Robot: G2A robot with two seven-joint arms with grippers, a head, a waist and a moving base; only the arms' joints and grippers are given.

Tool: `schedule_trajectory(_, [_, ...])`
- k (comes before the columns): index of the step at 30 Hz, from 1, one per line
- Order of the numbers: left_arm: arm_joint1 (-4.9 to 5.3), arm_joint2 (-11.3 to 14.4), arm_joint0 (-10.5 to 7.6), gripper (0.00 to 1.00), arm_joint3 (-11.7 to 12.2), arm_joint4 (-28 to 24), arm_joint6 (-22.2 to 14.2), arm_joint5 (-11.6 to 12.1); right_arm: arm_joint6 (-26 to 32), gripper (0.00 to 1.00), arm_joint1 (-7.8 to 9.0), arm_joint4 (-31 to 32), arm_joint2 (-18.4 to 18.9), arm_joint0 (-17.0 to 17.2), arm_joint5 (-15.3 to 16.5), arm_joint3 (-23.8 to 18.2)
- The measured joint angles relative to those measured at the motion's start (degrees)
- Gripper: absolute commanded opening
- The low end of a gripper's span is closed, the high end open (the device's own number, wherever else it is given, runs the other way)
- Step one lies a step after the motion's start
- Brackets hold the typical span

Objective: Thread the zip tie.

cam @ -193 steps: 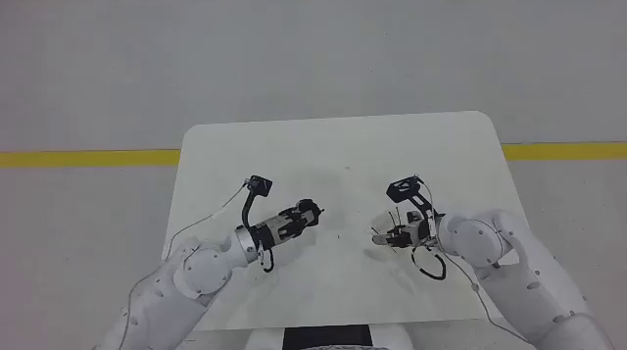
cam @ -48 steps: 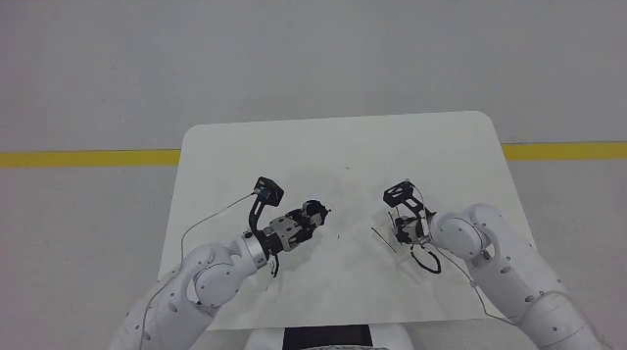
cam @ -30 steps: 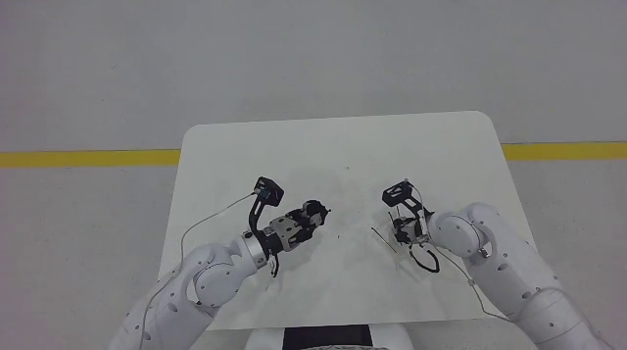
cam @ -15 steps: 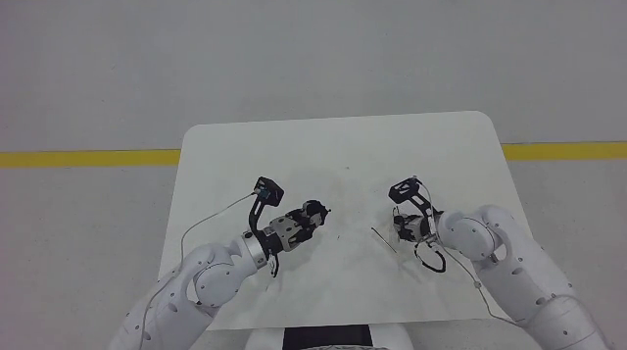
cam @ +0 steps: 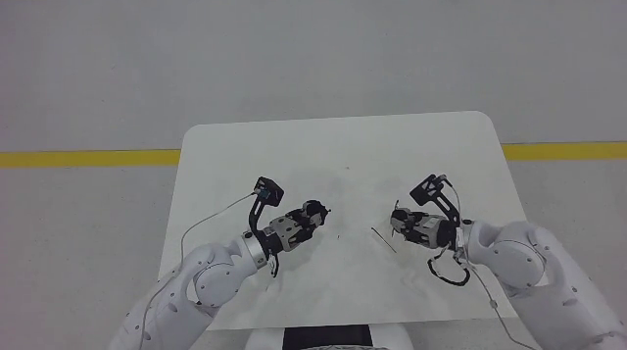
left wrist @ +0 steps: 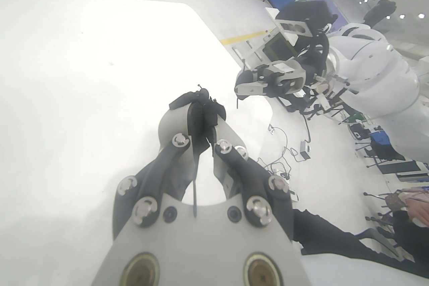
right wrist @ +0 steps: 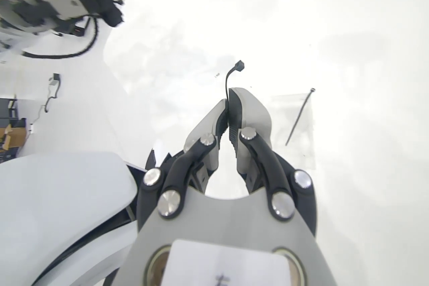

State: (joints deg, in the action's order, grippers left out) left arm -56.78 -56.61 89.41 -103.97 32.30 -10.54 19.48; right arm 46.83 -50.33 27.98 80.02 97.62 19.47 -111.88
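Observation:
My left gripper (left wrist: 201,103) is shut on a black zip tie (left wrist: 195,180), whose thin strip runs back between the fingers. It hovers left of the table's middle (cam: 317,214). My right gripper (right wrist: 229,100) is shut on a second black zip tie; its square head (right wrist: 239,66) curls out past the fingertips. In the top view the right gripper (cam: 397,219) points left toward the left one, a short gap apart. The right gripper (left wrist: 242,87) also appears beyond the left one in the left wrist view. A third zip tie (cam: 382,238) lies flat on the table below the right gripper.
The white table (cam: 343,144) is otherwise bare apart from small dark specks. The loose zip tie (right wrist: 299,118) rests on a clear plastic sheet or bag (right wrist: 295,150). The table's near edge is close behind both arms.
The right arm has swung out to the right and its gripper has turned from pointing down at the table to pointing left, carrying a zip tie. The left arm has stayed put since 1.6 s ago.

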Motion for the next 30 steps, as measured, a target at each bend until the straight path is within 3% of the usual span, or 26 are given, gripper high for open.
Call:
schedule_trajectory(14, [0.0,0.0,0.0,0.0,0.0,0.0,0.0,0.0,-1.05,0.0,-0.13,0.09,-0.03,-0.06,-0.07,-0.32])
schedule_trajectory(15, [0.0,0.0,0.0,0.0,0.0,0.0,0.0,0.0,-2.84,0.0,-0.25,0.62,-0.16,0.06,-0.05,-0.7])
schedule_trajectory(19, [0.0,0.0,0.0,0.0,0.0,0.0,0.0,0.0,-20.41,0.0,-0.8,8.9,-3.14,2.5,0.02,-5.58])
schedule_trajectory(22, [0.0,0.0,0.0,0.0,0.0,0.0,0.0,0.0,-31.4,0.0,-1.07,15.5,-6.28,3.83,0.02,-5.76])
schedule_trajectory(25, [0.0,0.0,0.0,0.0,0.0,0.0,0.0,0.0,-38.26,0.0,-1.41,20.17,-8.68,3.69,0.02,-4.49])
schedule_trajectory(30, [0.0,0.0,0.0,0.0,0.0,0.0,0.0,0.0,-44.61,0.0,-2.05,23.16,-12.25,2.26,0.02,-2.29])
